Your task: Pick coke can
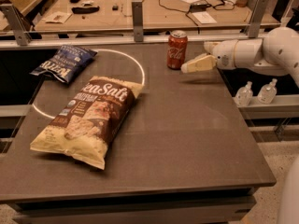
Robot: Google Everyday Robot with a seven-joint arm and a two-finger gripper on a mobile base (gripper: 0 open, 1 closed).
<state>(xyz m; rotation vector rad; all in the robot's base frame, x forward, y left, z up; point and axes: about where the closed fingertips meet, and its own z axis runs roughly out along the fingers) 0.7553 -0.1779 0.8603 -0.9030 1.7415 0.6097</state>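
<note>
Fingers point(198, 63) — seemingly parted, empty — hover just beside the coke can point(177, 49).

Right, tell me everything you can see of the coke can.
The coke can is a small red cylinder with white script lettering and a silvery top, and it looks like metal. It stands upright, with no dent showing, near the far edge of the dark table, well apart from the large chip bag. The gripper sits at its right, tip close to the can's lower side; whether they touch cannot be told.
</note>
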